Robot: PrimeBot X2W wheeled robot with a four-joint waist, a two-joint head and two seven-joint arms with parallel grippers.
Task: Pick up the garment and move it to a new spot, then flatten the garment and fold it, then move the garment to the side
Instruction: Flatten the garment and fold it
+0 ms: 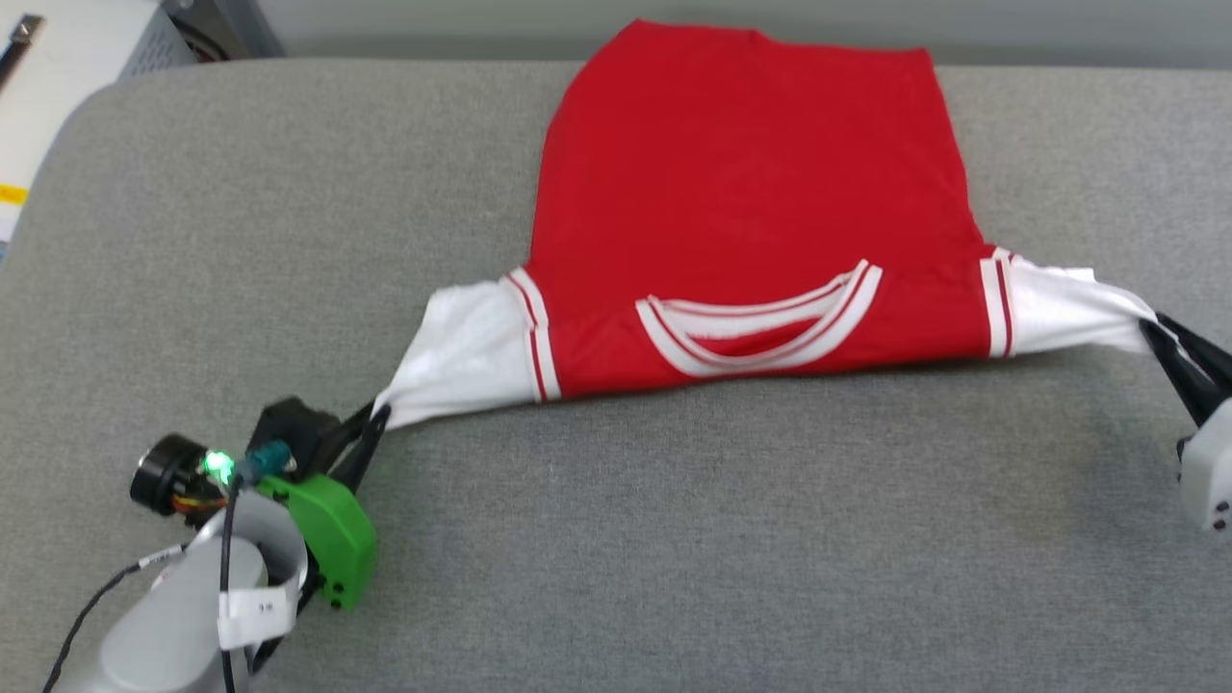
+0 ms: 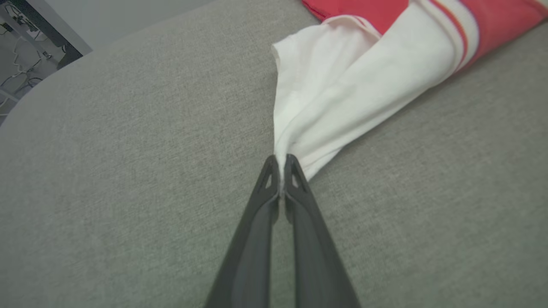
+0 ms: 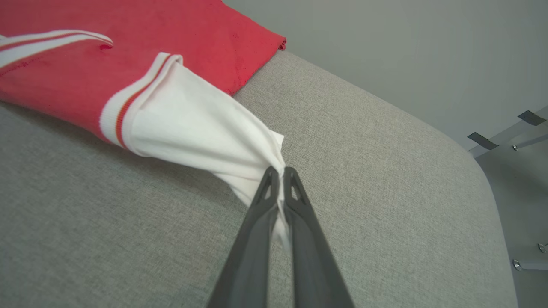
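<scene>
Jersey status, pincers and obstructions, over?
Left pincer shut on left sleeve, right pincer shut on right sleeve. Jersey spread on grey pad, collar toward robot, sleeves pulled taut. Nothing in the way.

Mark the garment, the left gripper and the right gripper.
garment [image 1: 751, 183], head view, on its plain red body.
left gripper [image 2: 280, 164], left wrist view, between its fingertips, pinching the garment.
right gripper [image 3: 280, 174], right wrist view, between its fingertips, pinching the garment.

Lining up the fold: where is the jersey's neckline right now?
Head view: the striped neckline lies at the garment's near edge, midway between the left hand and the right hand, each pinching a white sleeve.
</scene>
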